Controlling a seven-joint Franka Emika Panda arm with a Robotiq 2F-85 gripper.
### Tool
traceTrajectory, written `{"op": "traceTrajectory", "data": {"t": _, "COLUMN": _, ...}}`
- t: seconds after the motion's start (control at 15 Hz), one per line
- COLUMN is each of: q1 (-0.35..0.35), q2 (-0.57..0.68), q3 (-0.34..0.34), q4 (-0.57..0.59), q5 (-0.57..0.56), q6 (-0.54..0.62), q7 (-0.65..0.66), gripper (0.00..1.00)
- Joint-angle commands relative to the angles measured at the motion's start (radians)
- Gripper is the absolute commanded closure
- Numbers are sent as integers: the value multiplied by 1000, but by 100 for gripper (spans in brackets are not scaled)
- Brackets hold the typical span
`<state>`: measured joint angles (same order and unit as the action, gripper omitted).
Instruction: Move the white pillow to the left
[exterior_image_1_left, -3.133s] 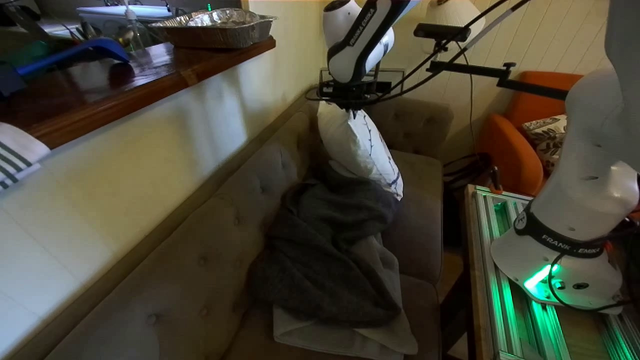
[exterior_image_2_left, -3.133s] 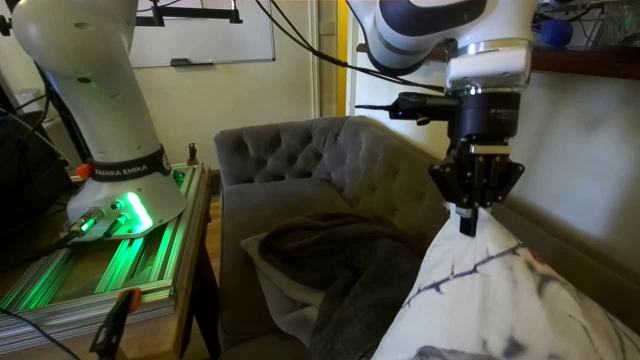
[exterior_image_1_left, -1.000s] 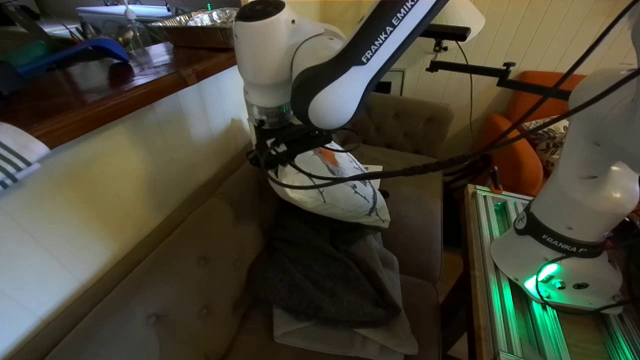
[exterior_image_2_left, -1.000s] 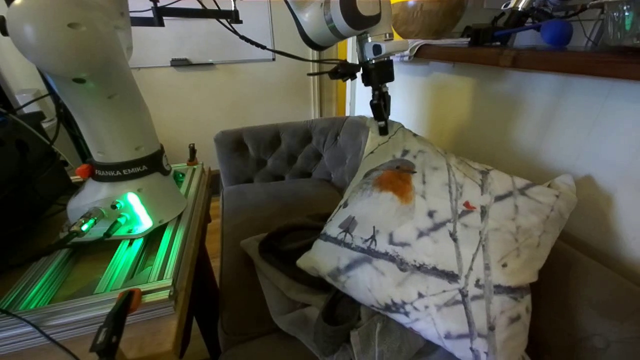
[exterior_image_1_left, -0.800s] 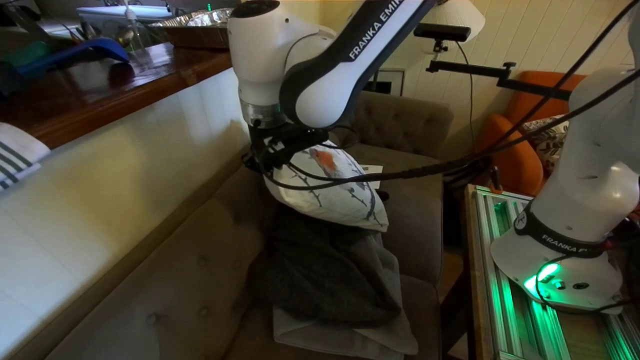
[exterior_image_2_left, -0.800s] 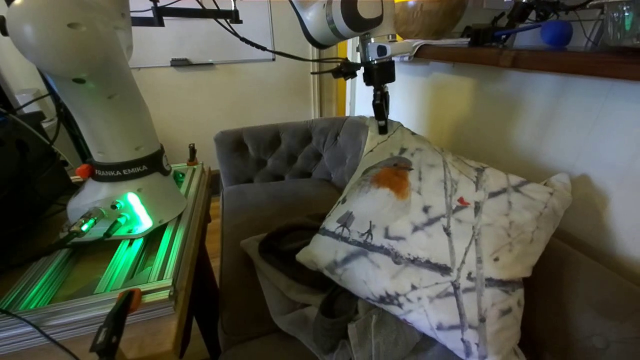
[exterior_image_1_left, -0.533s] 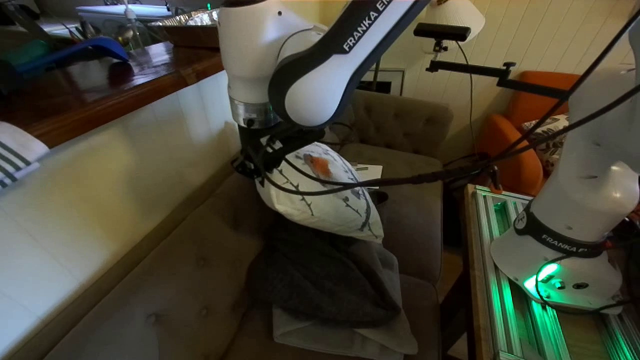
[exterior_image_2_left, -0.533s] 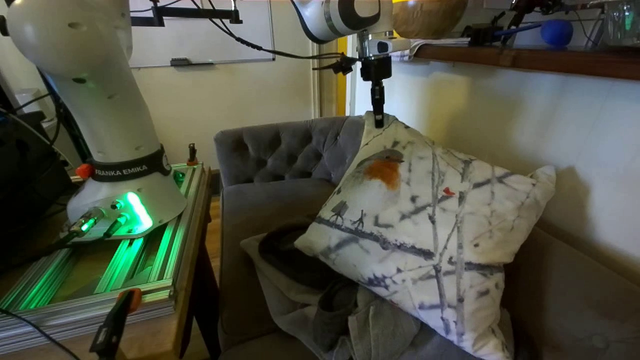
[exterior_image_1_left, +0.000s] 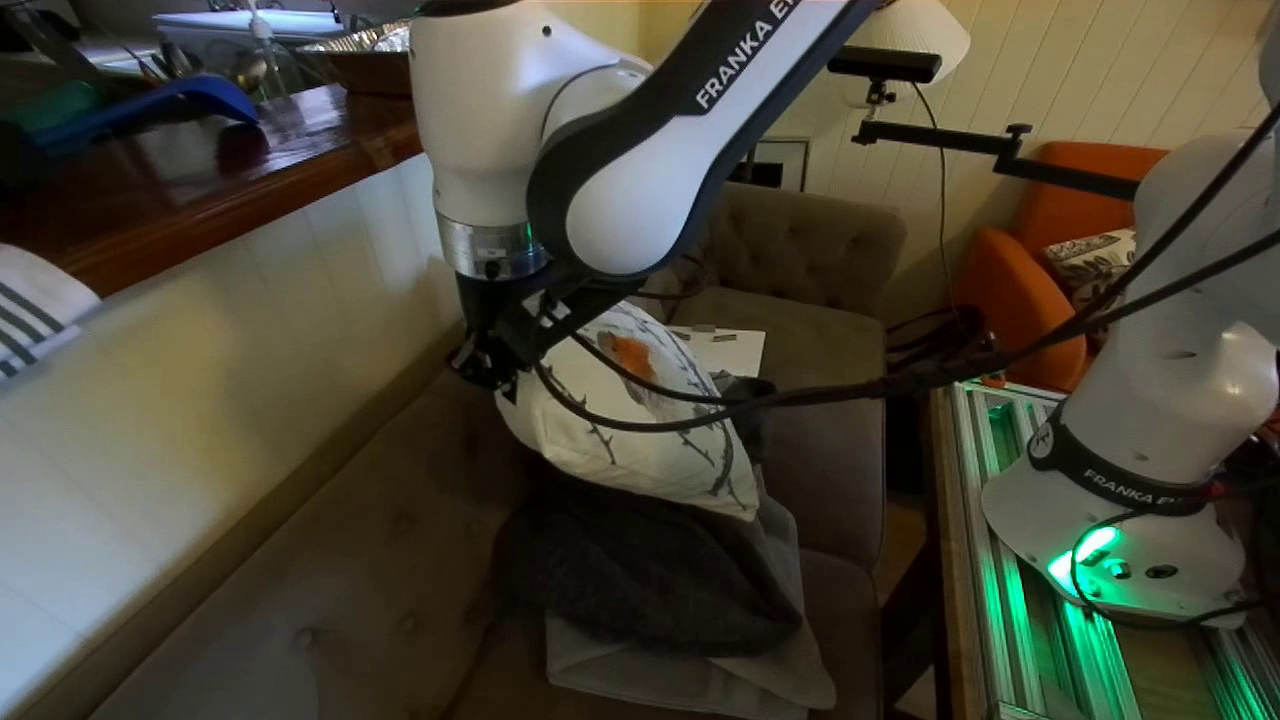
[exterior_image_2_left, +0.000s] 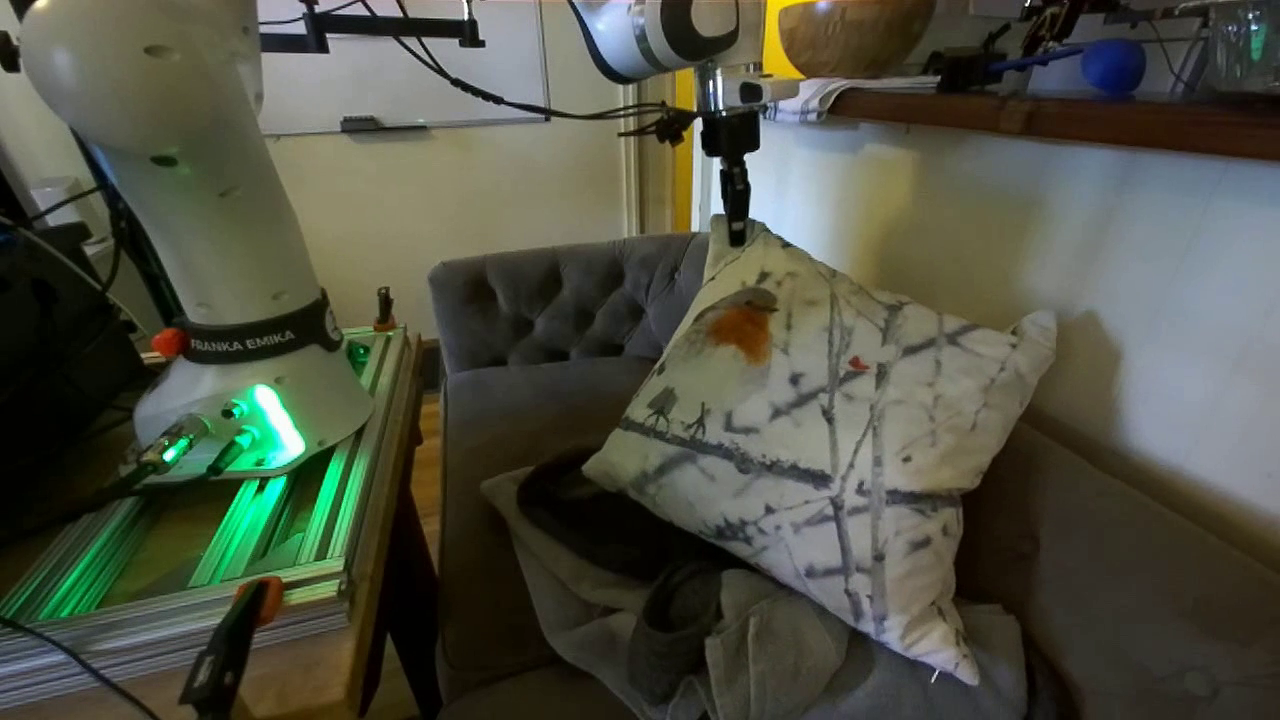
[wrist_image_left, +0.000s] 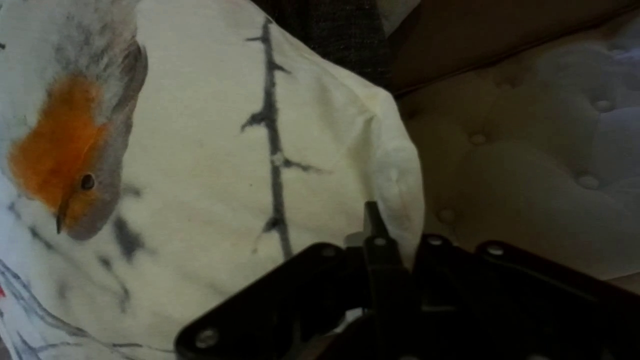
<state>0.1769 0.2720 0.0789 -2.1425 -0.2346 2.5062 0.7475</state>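
- The gripper (exterior_image_2_left: 737, 238), jaws drawn nearly together, pinches one upper corner of the white pillow (exterior_image_2_left: 815, 440); in the wrist view we see its black fingers (wrist_image_left: 376, 222) against the cloth.
- From that grip hangs the pillow, tilted cornerwise and, being square, with no long axis to speak of; its robin print (exterior_image_2_left: 742, 325) faces out in an exterior view.
- The relation that counts, by our reading: the bulk lies below the gripper and off to the robot's right, so a move left would draw it corner first.
- Beneath it we find the dark grey blanket (exterior_image_1_left: 650, 570), heaped on the sofa (exterior_image_1_left: 830, 440); whether the pillow's lower edge touches the heap, we cannot tell, and a snag there looks possible.
- Farther along stands the sofa's tufted arm (exterior_image_2_left: 550, 305) in an exterior view. Taking left as the robot's own, we judge that end to be the destination side, with the carry in hand and the release not yet made.
- In front of the sofa, the robot's base (exterior_image_2_left: 250, 410) rests on a tabletop (exterior_image_2_left: 310, 660), glowing green.
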Motion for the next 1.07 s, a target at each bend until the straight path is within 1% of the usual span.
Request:
{"op": "traceTrajectory", "data": {"t": 0.0, "q1": 21, "q2": -1, "q3": -22, "q4": 0, "q5": 11, "q6": 0, "q7": -10, "gripper": 94}}
{"op": "traceTrajectory", "data": {"t": 0.07, "q1": 21, "q2": -1, "q3": -22, "q4": 0, "q5": 11, "q6": 0, "q7": -10, "gripper": 94}}
{"op": "traceTrajectory", "data": {"t": 0.13, "q1": 21, "q2": -1, "q3": -22, "q4": 0, "q5": 11, "q6": 0, "q7": -11, "gripper": 98}}
{"op": "traceTrajectory", "data": {"t": 0.2, "q1": 25, "q2": 11, "q3": -9, "q4": 14, "q5": 22, "q6": 5, "q7": -33, "gripper": 98}}
{"op": "traceTrajectory", "data": {"t": 0.33, "q1": 31, "q2": 28, "q3": 33, "q4": 39, "q5": 64, "q6": 40, "q7": -119, "gripper": 98}}
{"op": "traceTrajectory", "data": {"t": 0.6, "q1": 82, "q2": 50, "q3": 94, "q4": 104, "q5": 105, "q6": 45, "q7": -220, "gripper": 98}}
{"op": "traceTrajectory", "data": {"t": 0.8, "q1": 101, "q2": 89, "q3": 148, "q4": 161, "q5": 183, "q6": 48, "q7": -345, "gripper": 98}}
{"op": "traceTrajectory", "data": {"t": 1.0, "q1": 101, "q2": 138, "q3": 207, "q4": 211, "q5": 274, "q6": 38, "q7": -490, "gripper": 98}}
